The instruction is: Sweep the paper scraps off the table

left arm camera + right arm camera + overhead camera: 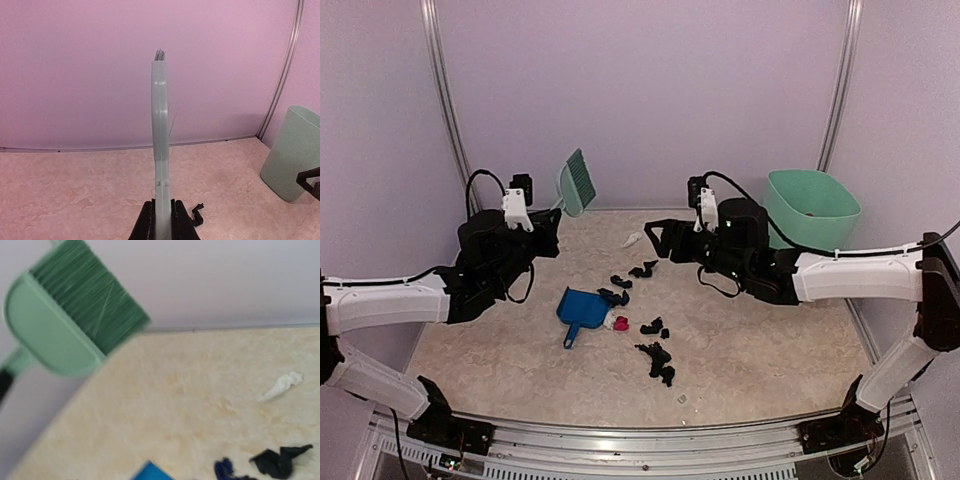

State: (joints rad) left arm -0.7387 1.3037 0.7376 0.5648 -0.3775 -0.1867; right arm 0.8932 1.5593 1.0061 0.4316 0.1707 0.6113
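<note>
Paper scraps lie mid-table: black ones (655, 358) in a loose trail, a pink-red one (620, 322) by the blue dustpan (582, 310), and a white one (632, 240) farther back. My left gripper (545, 215) is shut on the handle of the green hand brush (577, 182), held raised at the back left with bristles up. In the left wrist view its fingers (145, 225) clamp the handle (161, 165); a black scrap (198, 212) lies beside them. My right gripper (660, 238) hovers open and empty above the black scraps. Its fingers do not show in the right wrist view, which shows the brush (65, 325), the white scrap (281, 385) and a black scrap (277, 460).
A tall mint-green bin (812, 208) stands at the back right corner, also in the left wrist view (295, 150). The table (770, 350) is beige with a metal rail (650, 432) along the near edge. Plain walls close the back and sides.
</note>
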